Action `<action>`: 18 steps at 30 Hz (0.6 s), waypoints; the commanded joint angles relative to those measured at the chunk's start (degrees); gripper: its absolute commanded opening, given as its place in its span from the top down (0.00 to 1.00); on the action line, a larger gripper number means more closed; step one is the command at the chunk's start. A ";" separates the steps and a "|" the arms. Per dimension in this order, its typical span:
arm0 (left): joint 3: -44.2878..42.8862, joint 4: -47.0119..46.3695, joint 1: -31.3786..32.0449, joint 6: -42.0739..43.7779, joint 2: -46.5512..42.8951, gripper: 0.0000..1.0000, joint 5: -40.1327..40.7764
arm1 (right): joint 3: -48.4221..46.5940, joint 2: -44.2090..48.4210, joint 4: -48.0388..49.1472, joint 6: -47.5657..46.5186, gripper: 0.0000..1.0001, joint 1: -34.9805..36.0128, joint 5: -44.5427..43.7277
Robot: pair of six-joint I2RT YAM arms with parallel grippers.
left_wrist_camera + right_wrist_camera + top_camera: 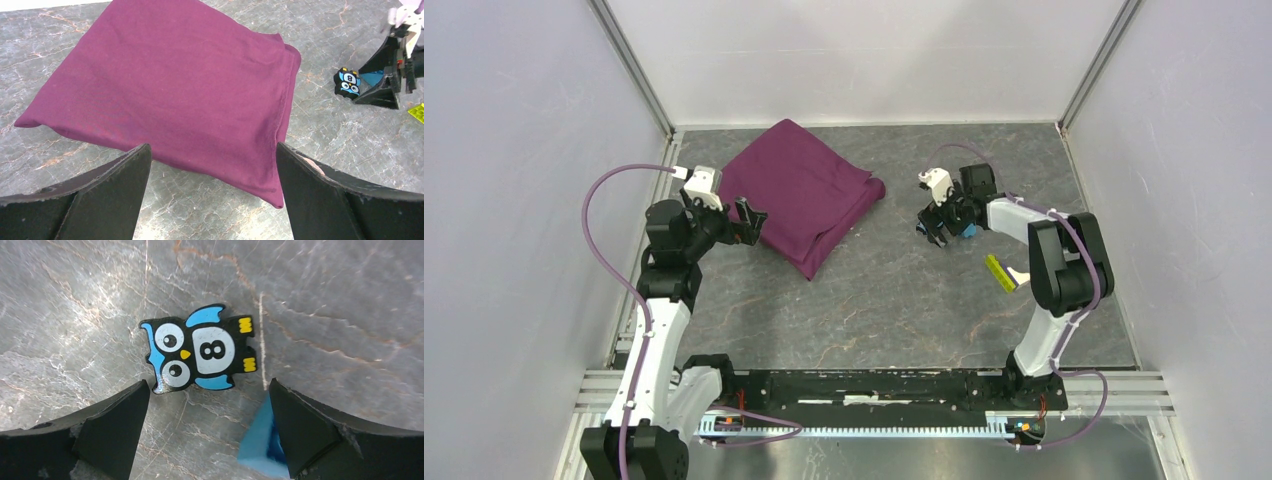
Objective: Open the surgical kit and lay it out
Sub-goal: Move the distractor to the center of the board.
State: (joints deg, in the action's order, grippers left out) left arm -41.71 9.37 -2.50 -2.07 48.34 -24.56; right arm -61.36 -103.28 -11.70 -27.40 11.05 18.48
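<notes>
Barely started, I'd say. The cloth (802, 190) is a folded purple bundle on the far-left part of the table (874, 310), edges tucked and nothing peeled back. It looks plump, so the rest of the kit is prob. inside. No tray, instruments, packet or gauze show anywhere, so I can't confirm what's in there.

L claw (749, 222) hangs high at the bundle's left side with its fingers spread wide and nothing between them. From its own cam the cloth lies well below the tips, far from them. It isn't lined up for a first pinch on a flap, and no grip is made yet.

R claw (207, 385) is off to the right, well apart from the cloth. It's also spread wide and holds nothing. Below it a little owl piece (200, 354) marked 8 lies flat on the table, clear of both fingers. A blue block (257, 445) sits right by one finger, and I can't tell if they touch. A yellow-green block (1001, 272) lies nearer the R arm. None of these is part of the kit.

So done: nothing visible on the kit itself. Left to do: unfold the cloth layer by layer, spread it flat, then set out the tray, tools, packet and gauze. That's basically the whole job.
</notes>
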 commanded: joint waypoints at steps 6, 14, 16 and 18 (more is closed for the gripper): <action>-0.91 -1.77 -0.17 1.53 -0.65 0.00 -0.30 | -4.56 -5.34 -0.88 -0.36 0.06 0.40 2.54; -0.91 -1.85 -0.18 1.53 -0.54 0.00 -0.12 | -13.23 -12.20 0.15 2.99 0.35 0.24 -1.06; -0.97 -1.89 -0.21 1.54 -0.36 0.00 -0.15 | -17.11 -14.25 0.17 3.43 0.39 0.08 -3.05; -0.76 -2.20 -0.26 1.37 -0.24 0.00 -0.05 | -22.89 -17.04 -0.12 4.02 0.41 -0.15 -5.70</action>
State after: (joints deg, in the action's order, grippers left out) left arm -41.71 9.34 -2.50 -2.07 48.34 -24.51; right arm -75.57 -115.37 -14.52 -24.58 11.14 18.87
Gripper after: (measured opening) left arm 0.996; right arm 0.720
